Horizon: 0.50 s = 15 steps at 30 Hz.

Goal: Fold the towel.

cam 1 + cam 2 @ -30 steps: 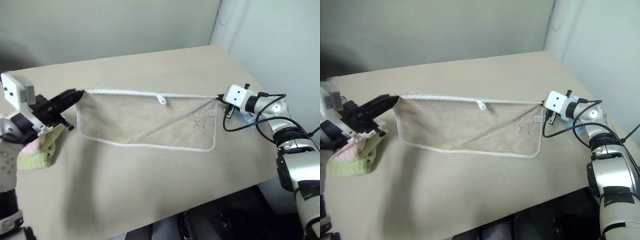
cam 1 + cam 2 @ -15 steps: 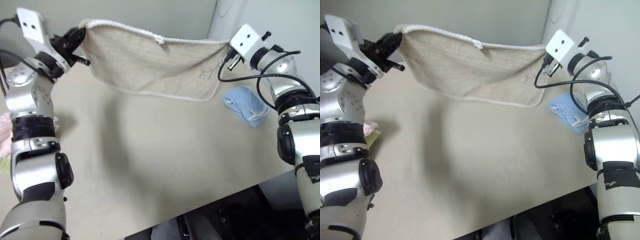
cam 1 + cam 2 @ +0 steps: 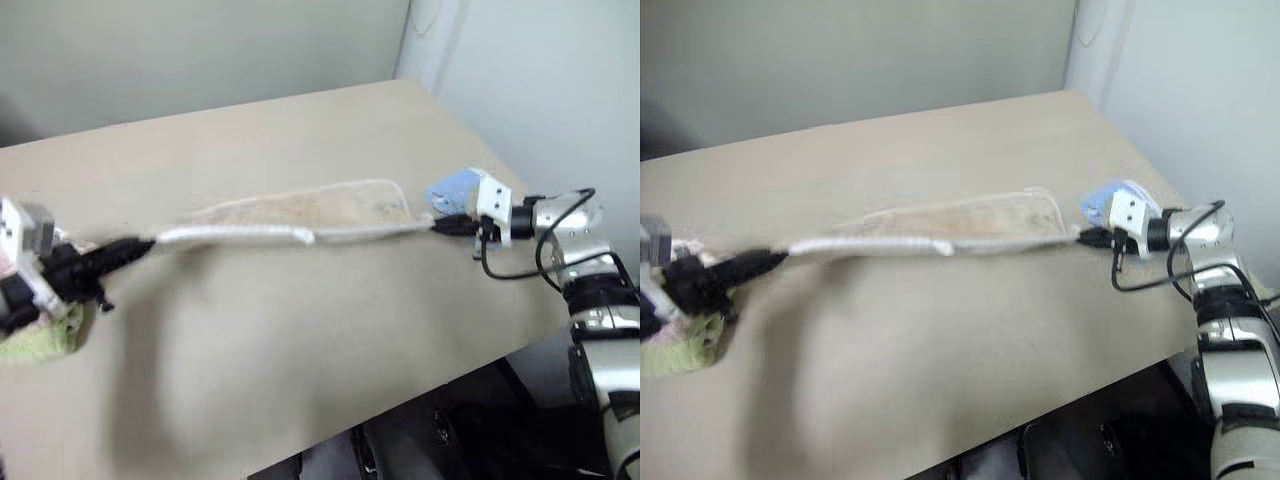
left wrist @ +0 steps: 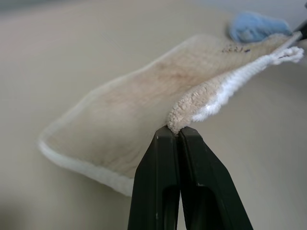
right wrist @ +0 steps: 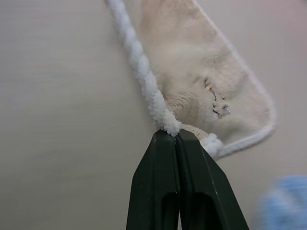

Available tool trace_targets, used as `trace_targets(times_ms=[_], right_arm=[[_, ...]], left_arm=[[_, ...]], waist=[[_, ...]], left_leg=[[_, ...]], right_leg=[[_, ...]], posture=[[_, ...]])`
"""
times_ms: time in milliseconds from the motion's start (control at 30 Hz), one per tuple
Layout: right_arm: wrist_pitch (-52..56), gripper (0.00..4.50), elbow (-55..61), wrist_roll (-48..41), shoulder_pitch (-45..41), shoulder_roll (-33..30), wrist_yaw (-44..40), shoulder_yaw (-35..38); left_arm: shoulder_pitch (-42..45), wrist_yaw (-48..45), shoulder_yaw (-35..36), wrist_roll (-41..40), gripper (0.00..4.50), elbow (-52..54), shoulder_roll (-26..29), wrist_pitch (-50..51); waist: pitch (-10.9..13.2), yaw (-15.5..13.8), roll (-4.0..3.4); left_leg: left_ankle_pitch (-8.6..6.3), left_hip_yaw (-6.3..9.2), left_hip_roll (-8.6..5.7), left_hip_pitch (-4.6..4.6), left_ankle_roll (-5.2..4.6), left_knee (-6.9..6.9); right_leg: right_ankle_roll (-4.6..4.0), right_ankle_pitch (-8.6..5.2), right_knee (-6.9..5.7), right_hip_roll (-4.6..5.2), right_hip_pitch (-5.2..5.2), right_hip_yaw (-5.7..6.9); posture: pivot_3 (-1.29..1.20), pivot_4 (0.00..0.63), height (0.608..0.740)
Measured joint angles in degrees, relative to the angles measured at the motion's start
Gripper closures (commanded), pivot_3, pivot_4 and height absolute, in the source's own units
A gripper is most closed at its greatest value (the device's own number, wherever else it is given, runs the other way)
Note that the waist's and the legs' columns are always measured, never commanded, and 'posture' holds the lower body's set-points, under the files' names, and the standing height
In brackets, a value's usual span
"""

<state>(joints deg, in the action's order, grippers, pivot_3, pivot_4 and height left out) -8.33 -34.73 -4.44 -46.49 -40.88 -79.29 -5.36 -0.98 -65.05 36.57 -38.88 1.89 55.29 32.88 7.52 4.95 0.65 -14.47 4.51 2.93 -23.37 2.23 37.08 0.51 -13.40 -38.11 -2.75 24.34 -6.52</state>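
Observation:
The beige towel [image 3: 320, 208] with white corded edging is stretched low over the table between my two grippers, its far part lying on the tabletop. My left gripper [image 3: 138, 243] is shut on the towel's left corner; in the left wrist view the black fingers [image 4: 163, 182] pinch the folded edge of the towel [image 4: 144, 100]. At the right, my right gripper [image 3: 440, 222] is shut on the other corner. In the right wrist view its fingers [image 5: 189, 187] clamp the white cord of the towel [image 5: 201, 81].
A light blue cloth [image 3: 450, 187] lies on the table just behind the right gripper. A fluffy green and pink towel [image 3: 40, 335] sits at the table's left edge under the left arm. The table's right edge [image 3: 1160, 190] runs close by the right arm.
Both grippers came down and back toward me from a raised hold, bringing the towel from hanging in the air to lying stretched low on the table. Both stay shut on the corners.

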Motion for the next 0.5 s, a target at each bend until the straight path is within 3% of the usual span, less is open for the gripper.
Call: trace_targets(times_ms=[133,267,400,500], right_arm=[[4.8,4.50,5.5,-1.2,1.7,-1.4,-2.7,-0.2],[8.1,4.50,8.5,-2.7,2.3,-3.1,-6.0,-0.3],[6.7,4.50,5.6,-1.8,0.2,-1.4,-3.8,-0.7],[1.8,4.50,-2.2,2.2,-5.4,1.5,2.0,-2.3]], left_arm=[[-6.8,-1.9,1.6,0.4,4.43,2.7,0.4,0.7],[-9.6,-2.3,2.1,0.3,4.43,5.1,0.7,1.6],[-7.5,-0.4,1.7,0.3,4.43,5.3,0.7,2.1],[0.1,4.3,-1.8,3.9,4.43,1.3,0.1,-0.7]], waist=[[0.0,-0.5,-0.02],[0.0,-1.4,-0.01],[0.0,-2.1,-0.01],[0.0,-2.4,-0.05]], left_leg=[[-0.14,-0.04,-0.01,0.88,-0.35,0.52],[-0.33,-0.05,-0.13,0.95,-0.59,0.98],[-0.38,-0.07,-0.20,0.93,-0.62,1.01],[-0.39,-0.04,-0.19,0.94,-0.65,0.99]], right_leg=[[-0.22,0.10,0.15,0.01,-1.13,-0.03],[-0.67,-0.16,0.16,0.04,-1.38,-0.04],[-0.52,-0.07,0.12,0.09,-1.35,-0.08],[-0.12,0.22,0.00,0.10,-1.20,-0.08]], posture=[[0.00,0.150,0.740],[0.00,0.150,0.740],[0.00,0.150,0.740],[0.00,0.150,0.740]])
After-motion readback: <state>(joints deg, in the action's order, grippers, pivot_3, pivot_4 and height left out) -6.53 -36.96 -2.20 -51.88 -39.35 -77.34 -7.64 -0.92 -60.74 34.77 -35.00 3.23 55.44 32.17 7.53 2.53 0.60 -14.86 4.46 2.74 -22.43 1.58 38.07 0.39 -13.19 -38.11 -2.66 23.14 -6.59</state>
